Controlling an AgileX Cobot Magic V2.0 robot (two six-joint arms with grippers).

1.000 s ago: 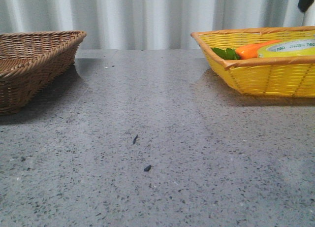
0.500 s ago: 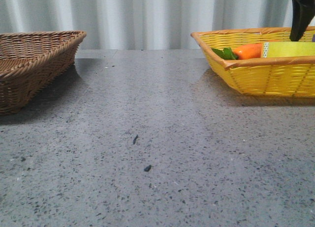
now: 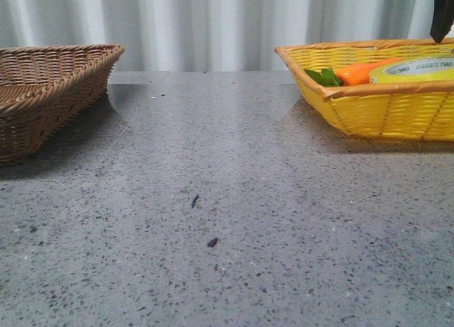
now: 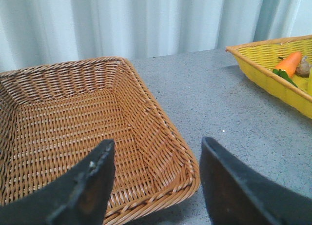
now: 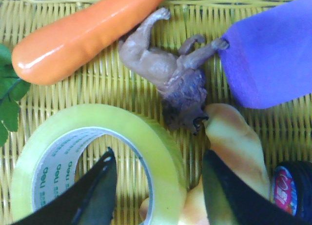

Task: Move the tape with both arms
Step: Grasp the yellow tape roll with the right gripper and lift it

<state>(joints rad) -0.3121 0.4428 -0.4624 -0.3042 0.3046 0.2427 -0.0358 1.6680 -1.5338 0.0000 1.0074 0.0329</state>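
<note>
Tape (image 5: 97, 156): lies tilted in yellow basket (image 3: 369, 114), beside carrot (image 5: 83, 37) and toy lion (image 5: 170, 73). Right gripper (image 5: 158, 195): fingers spread open above the roll, one over its core, the other outside its rim. Left gripper (image 4: 153, 186): open, empty, over brown basket (image 4: 73, 117).

L pincer (image 4: 156, 181) open; R pincer (image 5: 158, 195) open, pointing down.

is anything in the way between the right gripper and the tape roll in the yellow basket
Nothing visible blocks it. The right gripper hangs just above the tape, jaws open over its rim. A toy lion and the carrot lie beside the roll, not over it.
</note>
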